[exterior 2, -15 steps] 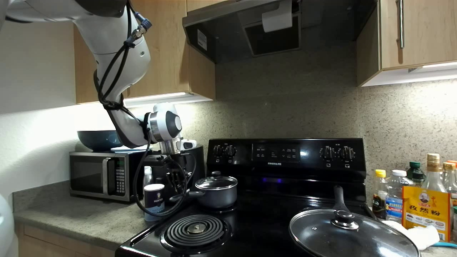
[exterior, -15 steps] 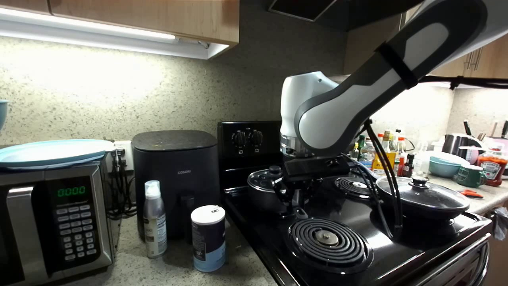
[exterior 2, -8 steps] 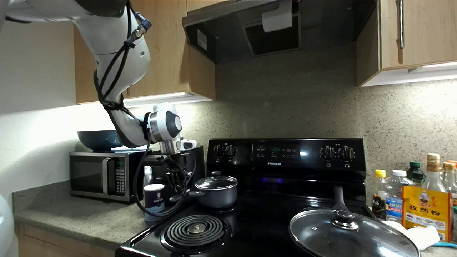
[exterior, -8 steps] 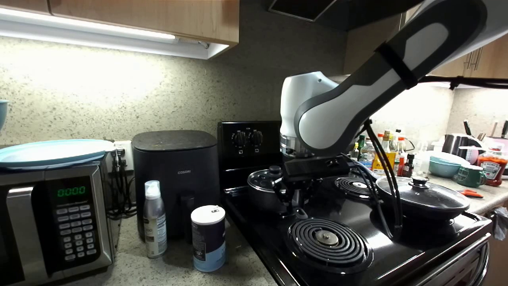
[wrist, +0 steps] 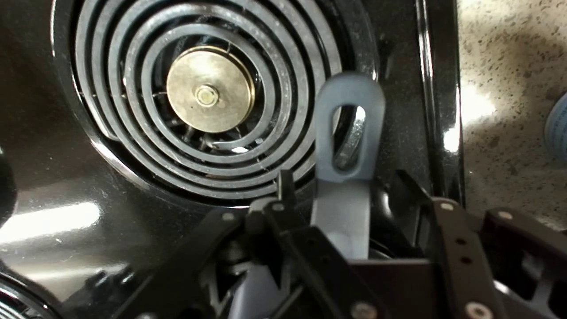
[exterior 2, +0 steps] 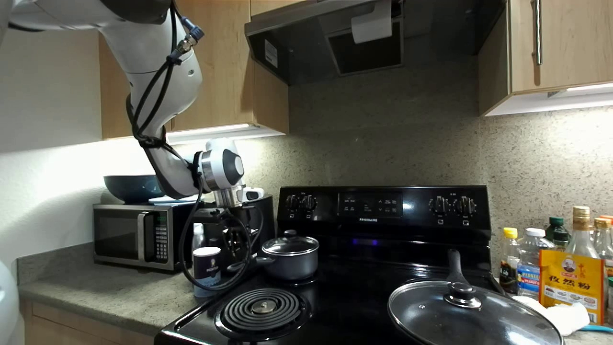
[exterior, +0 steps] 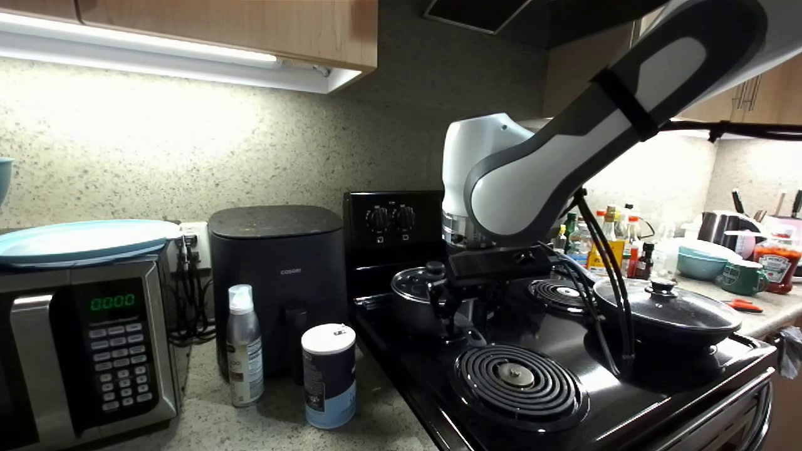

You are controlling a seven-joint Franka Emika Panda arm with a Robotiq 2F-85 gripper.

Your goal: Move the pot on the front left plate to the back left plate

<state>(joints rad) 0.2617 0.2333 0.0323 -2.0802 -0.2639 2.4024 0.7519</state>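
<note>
The dark grey pot (exterior: 418, 312) with its glass lid stands upright at the back left of the stove; it also shows in an exterior view (exterior 2: 292, 262). It covers the back left plate, which is hidden. Its long grey handle (wrist: 341, 204) points toward the front, its looped end over the edge of the front left plate (wrist: 208, 168). That black coil is bare in both exterior views (exterior: 554, 394) (exterior 2: 261, 311). My gripper (wrist: 343, 188) is open, one finger on each side of the handle, apart from it. In an exterior view the gripper (exterior 2: 234, 247) is partly behind cables.
A wide black lidded pan (exterior: 670, 316) stands on the stove's right side, near another coil burner (exterior: 561, 293). Left of the stove are a salt canister (exterior: 329, 382), a spray bottle (exterior: 245, 354), an air fryer (exterior: 279, 282) and a microwave (exterior: 94, 338).
The gripper fingers have spread apart and let go of the pot's handle. The arm has stayed in place, and the pot has hardly moved.
</note>
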